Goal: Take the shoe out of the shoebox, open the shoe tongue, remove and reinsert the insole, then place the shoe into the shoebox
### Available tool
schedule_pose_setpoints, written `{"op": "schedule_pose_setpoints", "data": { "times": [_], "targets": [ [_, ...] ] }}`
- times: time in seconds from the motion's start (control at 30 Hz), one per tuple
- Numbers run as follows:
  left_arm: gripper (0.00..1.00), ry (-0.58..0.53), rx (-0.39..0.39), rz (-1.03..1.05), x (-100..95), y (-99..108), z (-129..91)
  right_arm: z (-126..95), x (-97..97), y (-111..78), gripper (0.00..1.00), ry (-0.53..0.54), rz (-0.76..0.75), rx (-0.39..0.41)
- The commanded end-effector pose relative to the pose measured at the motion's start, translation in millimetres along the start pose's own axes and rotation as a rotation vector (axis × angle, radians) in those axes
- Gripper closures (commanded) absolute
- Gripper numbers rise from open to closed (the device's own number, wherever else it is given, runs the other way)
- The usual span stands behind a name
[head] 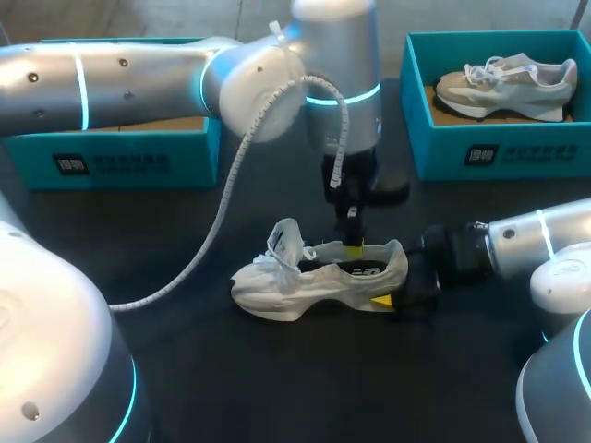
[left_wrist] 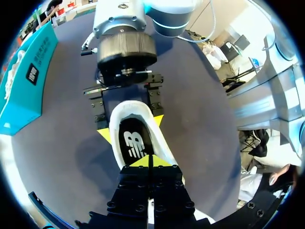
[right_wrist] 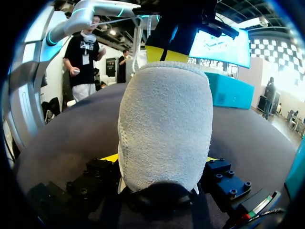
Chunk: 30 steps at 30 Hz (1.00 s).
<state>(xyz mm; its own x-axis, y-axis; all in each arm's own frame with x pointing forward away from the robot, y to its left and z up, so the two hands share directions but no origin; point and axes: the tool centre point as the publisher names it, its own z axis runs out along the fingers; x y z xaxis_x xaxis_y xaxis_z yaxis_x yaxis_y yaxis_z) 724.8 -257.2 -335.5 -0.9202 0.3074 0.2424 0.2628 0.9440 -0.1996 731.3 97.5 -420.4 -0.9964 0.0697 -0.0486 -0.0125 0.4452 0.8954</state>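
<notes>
Right jaws clamp the shoe (head: pixel 282 291) by its heel; left jaws meet closed over the insole (left_wrist: pixel 136 143), any pinch hidden.

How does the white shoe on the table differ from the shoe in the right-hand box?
The white shoe stands on the table; the grey shoe lies inside the teal shoebox. The right tool grips the white shoe's heel and the left tool dips into its opening; the grey shoe is untouched. Both are laced sneakers, toes toward the robot's left.
</notes>
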Motion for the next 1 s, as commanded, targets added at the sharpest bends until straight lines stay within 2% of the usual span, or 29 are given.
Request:
{"op": "schedule_pose_setpoints", "data": {
  "times": [0.03, 1.0],
  "targets": [
    [1.0, 0.012, 0.007, 0.004, -5.2, 0, 15, 0, 0.8, 0.2, 1.0, -0.001, -0.001, 0.002],
    [1.0, 0.012, -0.012, 0.015, 8.5, 10, 41, 0, 0.8, 0.2, 1.0, -0.001, -0.001, 0.002]
  ]
}}
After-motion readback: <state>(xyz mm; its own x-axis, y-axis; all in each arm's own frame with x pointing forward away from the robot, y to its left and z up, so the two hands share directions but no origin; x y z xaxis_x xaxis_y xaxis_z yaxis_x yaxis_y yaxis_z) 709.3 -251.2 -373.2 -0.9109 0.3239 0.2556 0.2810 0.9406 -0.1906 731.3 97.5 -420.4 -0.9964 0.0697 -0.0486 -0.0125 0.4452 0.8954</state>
